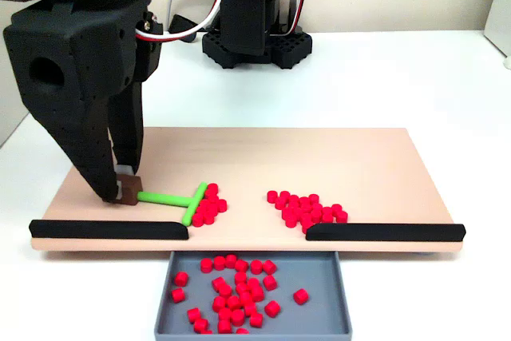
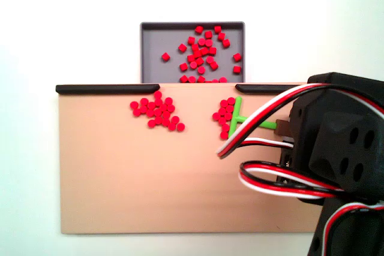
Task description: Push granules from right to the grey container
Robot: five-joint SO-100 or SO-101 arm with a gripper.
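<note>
The white table [image 1: 447, 85] is carrying a flat tan wooden board [image 1: 271, 157], its front edge fenced by two black strips [image 1: 108, 229] whose gap is funnelling toward the shallow grey plastic container [image 1: 339, 309] just below. The black claw [image 1: 126, 189] is clamping the green T-shaped pusher [image 1: 172, 198] by its stem, crossbar touching one cluster of red plastic granules [image 1: 209, 207]; another cluster is lying on the board beside the gap's far side, and many are already sitting in the container.

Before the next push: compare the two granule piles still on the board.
In a fixed view, the left pile is smaller and presses against the green pusher; the right pile is larger, more spread out, with no tool touching it. The right pile reaches a black strip; the left pile sits apart from its strip. Both are alike red granules near the grey container.
</note>
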